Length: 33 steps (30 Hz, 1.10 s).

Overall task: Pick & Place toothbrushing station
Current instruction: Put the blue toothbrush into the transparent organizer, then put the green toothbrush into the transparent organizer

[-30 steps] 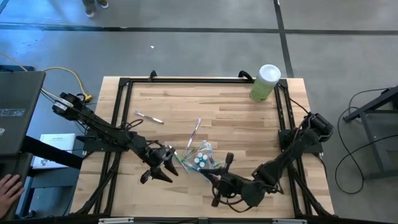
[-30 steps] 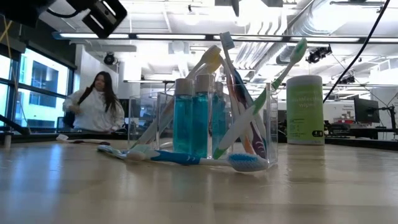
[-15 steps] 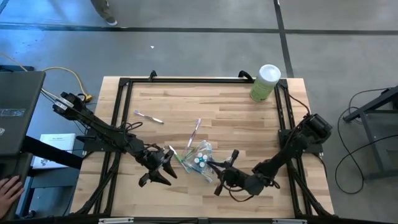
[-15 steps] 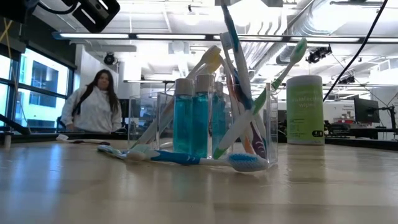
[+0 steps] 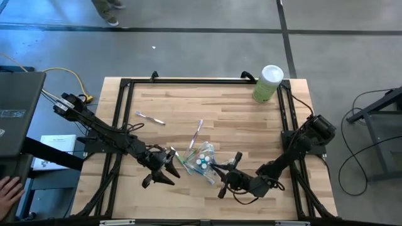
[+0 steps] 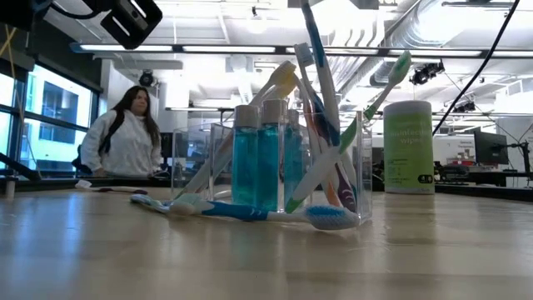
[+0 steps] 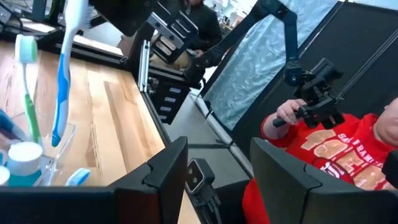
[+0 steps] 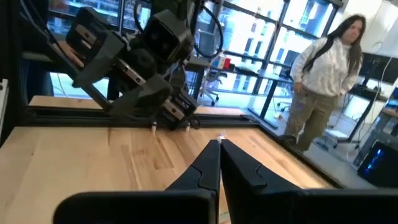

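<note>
Both arms are all dark, skinny jointed links with black cables looped along them. The left gripper [image 7: 214,180] has two chunky black fingers [image 7: 165,171] with flat slab faces and nothing tucked in between. The right gripper [image 8: 219,144] has slimmer black fingers [image 8: 205,168] that taper to sharp points.

A pale-green canister [image 5: 269,83] with a white lid is being kept upright at the table's [image 5: 239,113] one o'clock corner, while a laptop [image 5: 16,110] is being left at nine o'clock and a person in white [image 6: 123,133] is being seen beyond the table.
</note>
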Each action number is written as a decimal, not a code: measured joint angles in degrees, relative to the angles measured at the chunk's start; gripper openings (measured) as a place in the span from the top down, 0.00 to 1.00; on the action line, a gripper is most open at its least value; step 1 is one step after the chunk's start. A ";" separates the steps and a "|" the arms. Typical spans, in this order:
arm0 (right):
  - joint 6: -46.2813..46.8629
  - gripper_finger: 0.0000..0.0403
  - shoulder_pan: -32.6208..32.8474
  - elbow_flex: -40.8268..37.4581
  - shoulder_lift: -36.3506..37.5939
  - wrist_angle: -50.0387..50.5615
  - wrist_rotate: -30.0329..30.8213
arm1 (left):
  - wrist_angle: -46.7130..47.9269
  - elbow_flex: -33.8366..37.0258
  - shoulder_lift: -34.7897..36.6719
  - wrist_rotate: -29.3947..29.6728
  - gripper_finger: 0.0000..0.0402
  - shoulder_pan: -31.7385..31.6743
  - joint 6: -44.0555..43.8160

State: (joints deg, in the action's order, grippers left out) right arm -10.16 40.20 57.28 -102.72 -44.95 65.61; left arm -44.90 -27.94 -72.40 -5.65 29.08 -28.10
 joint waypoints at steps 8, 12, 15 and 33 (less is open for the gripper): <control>16.71 0.99 -0.08 0.04 0.00 14.24 0.14 | 7.53 0.00 0.00 0.50 0.57 0.00 0.50; 17.58 0.98 -0.52 0.04 0.00 15.12 -0.12 | 10.90 0.00 0.00 0.50 0.57 -0.02 2.39; 17.50 0.92 -0.56 0.04 0.02 15.12 -0.10 | 12.64 0.00 0.00 0.50 0.57 0.00 3.54; -1.52 0.39 4.41 0.96 0.35 7.76 5.57 | 36.16 0.00 8.10 0.00 0.66 -6.29 2.58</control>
State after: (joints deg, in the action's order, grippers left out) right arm -11.68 44.60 58.24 -102.37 -37.19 71.18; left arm -8.74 -27.94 -64.30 -5.65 22.79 -25.52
